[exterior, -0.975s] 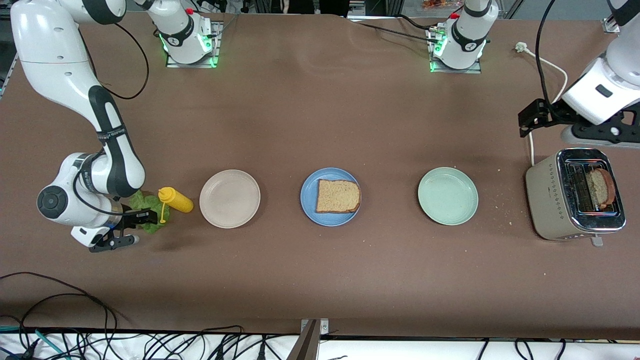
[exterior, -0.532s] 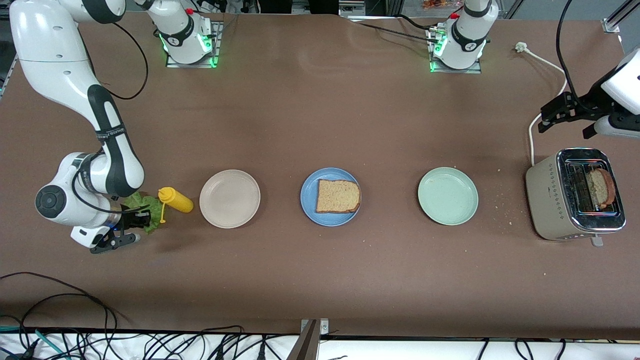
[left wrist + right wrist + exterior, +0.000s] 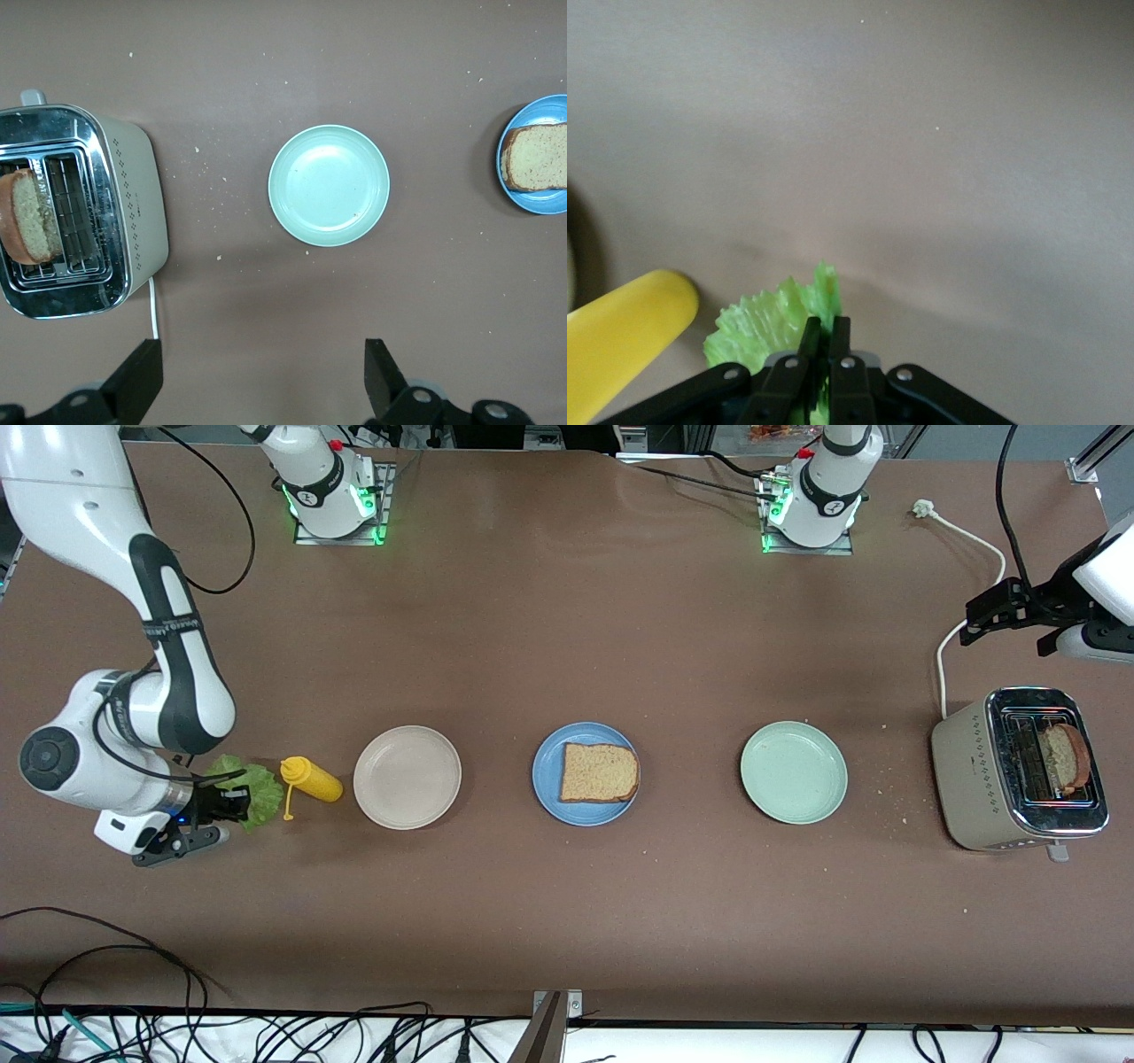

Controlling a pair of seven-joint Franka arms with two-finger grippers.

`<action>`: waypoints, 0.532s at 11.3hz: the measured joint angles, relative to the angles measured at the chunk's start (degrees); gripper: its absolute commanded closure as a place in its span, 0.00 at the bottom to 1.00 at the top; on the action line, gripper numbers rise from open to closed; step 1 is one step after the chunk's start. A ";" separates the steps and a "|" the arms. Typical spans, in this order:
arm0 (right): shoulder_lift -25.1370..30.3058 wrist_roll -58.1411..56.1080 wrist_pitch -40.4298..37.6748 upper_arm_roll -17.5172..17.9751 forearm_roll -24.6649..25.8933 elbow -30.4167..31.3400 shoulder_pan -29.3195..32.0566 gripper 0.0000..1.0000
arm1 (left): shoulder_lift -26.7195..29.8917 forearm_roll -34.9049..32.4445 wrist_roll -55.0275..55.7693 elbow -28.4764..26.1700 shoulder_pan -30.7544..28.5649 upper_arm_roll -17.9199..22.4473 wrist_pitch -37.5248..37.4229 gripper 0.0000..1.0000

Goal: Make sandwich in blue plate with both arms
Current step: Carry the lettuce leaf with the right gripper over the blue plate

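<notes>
The blue plate (image 3: 585, 774) lies mid-table with one brown bread slice (image 3: 600, 772) on it; plate (image 3: 540, 193) and slice (image 3: 534, 158) also show in the left wrist view. A second bread slice (image 3: 1063, 755) stands in the toaster (image 3: 1017, 771) at the left arm's end. At the right arm's end, my right gripper (image 3: 237, 804) is shut on the ruffled green lettuce leaf (image 3: 245, 786), beside the yellow squeeze bottle. In the right wrist view the fingers (image 3: 837, 334) pinch the leaf (image 3: 772, 321). My left gripper (image 3: 1013, 613) hangs open, empty, above the table by the toaster's cord.
A beige-white plate (image 3: 407, 777) and a pale green plate (image 3: 794, 772) flank the blue one. The yellow squeeze bottle (image 3: 312, 779) lies between the lettuce and the beige-white plate. A white cord (image 3: 973, 549) runs from the toaster. Crumbs dot the cloth near the toaster.
My right gripper closed on the lettuce and rose a little. The left arm shifted a little outward from above the toaster.
</notes>
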State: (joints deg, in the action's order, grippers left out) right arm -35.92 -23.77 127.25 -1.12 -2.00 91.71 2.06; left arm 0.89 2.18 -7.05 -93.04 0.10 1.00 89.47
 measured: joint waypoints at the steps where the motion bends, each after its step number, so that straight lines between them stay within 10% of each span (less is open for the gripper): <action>1: 1.84 0.00 -2.71 0.03 0.00 0.17 0.00 1.00 | 0.00 0.00 -0.02 0.01 0.00 0.01 -0.19 0.00; 6: 12.07 -0.02 -15.59 0.05 -0.09 0.52 0.00 1.00 | 0.02 0.00 -0.04 0.33 0.06 -0.24 -0.71 0.00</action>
State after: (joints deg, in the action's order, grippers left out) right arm -23.85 -23.79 111.66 -1.07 -2.09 92.22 2.06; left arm 0.91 2.18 -7.09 -92.70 0.16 0.77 88.77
